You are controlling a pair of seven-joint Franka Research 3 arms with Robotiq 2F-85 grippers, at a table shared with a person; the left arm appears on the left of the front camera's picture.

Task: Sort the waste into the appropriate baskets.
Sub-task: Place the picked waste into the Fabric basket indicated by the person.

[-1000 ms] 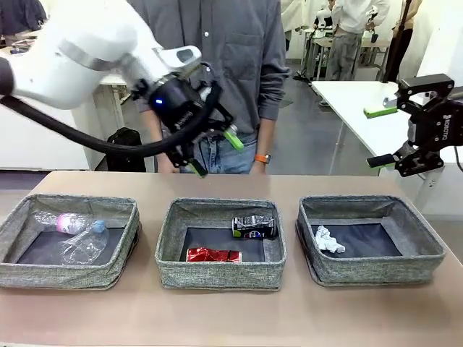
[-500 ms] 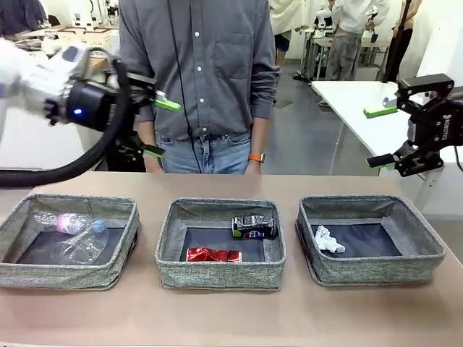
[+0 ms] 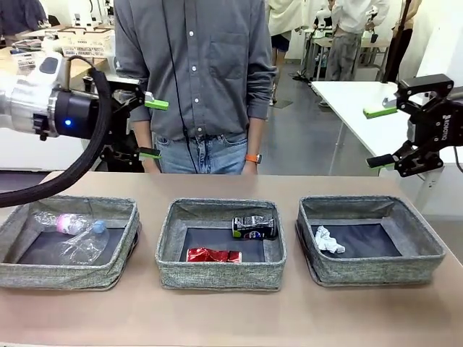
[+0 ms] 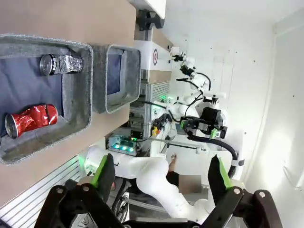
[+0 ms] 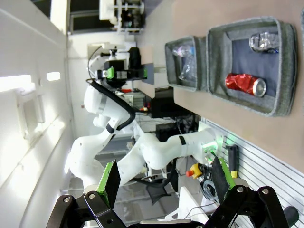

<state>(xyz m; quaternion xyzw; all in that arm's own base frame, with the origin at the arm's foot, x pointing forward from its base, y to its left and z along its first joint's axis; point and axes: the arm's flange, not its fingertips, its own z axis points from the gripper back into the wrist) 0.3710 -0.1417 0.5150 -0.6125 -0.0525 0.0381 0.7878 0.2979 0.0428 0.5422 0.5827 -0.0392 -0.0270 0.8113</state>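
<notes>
Front view: three grey woven baskets in a row on the desk (image 3: pixel 217 318). Left basket (image 3: pixel 116 249) holds the clear plastic bottle with pink label (image 3: pixel 66 223) and a second clear plastic bottle with blue cap; middle basket (image 3: pixel 168 249) holds the crushed red can (image 3: pixel 213 254) near its front and the dark printed can (image 3: pixel 254 227) at the back, both long axes lying left-right; right basket (image 3: pixel 419 249) holds the crumpled white paper wad (image 3: pixel 329 241). No litter visible on the bare desk, so sorting looks done. Left gripper (image 3: pixel 149 129) is raised above and behind the left basket, jaws apart, empty; right gripper (image 3: pixel 382 136) is raised above and behind the right basket, jaws apart, empty. A person stands behind the desk. Left wrist view: left gripper (image 4: pixel 161 178) jaws wide apart, nothing between; both cans in the middle basket sit well off toward upper left. Right wrist view: right gripper (image 5: pixel 167 183) jaws apart, empty; baskets far at upper right. Each arm is nearest its own end basket.
</notes>
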